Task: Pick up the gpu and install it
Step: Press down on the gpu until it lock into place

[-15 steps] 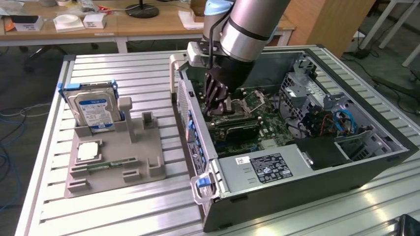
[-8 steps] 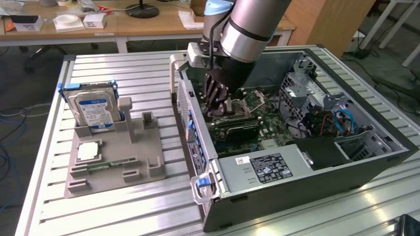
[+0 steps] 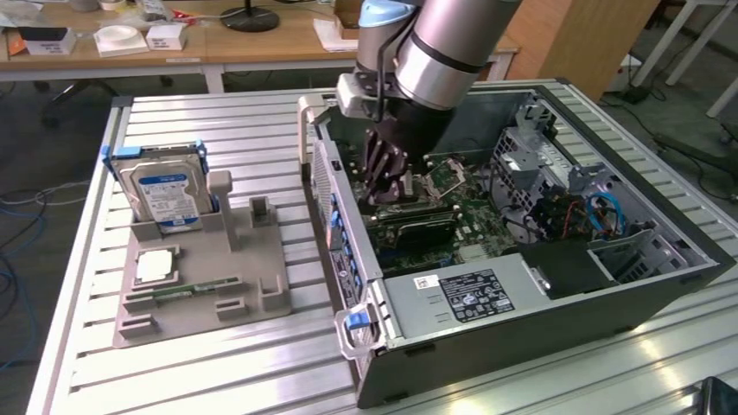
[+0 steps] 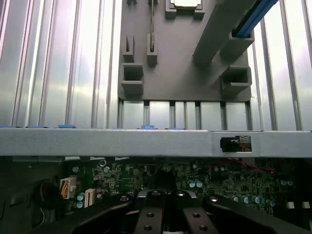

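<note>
Gripper: the gripper (image 3: 386,192) (image 4: 164,217) hangs from the arm inside the computer case (image 3: 519,346), low over the motherboard (image 3: 467,223), with its dark fingers (image 4: 148,214) close together.
Grip: it cannot be told whether the fingertips pinch anything; their tips are hidden.
Gpu: the gpu (image 3: 413,223) shows as a dark block with a green edge inside the case, on the motherboard beside the gripper, near the case wall on the exterior view's left.
Case: it lies on its side, open on top, on the slatted metal surface (image 3: 207,130), taking up the exterior view's right half.
Power supply: a grey box with a black label (image 3: 461,298) sits in the near corner of the case.
Cables: blue cables (image 3: 606,216) curl in the far part of the case, on the exterior view's right, well apart from the gripper.
Holder: a grey moulded holder (image 3: 219,259) (image 4: 170,63) rests on the surface just beside the case, on the exterior view's left.
Hard drive: a hard drive (image 3: 165,192) with a blue and white label stands upright at the holder's far end, well apart from the case.
Chip: a square processor chip (image 3: 155,266) lies flat in the holder.
Memory stick: a slim green memory stick (image 3: 185,291) lies in the holder's near part.
Wrist view: the grey case wall (image 4: 122,142) crosses between the motherboard (image 4: 161,173) and the surface (image 4: 58,63).
</note>
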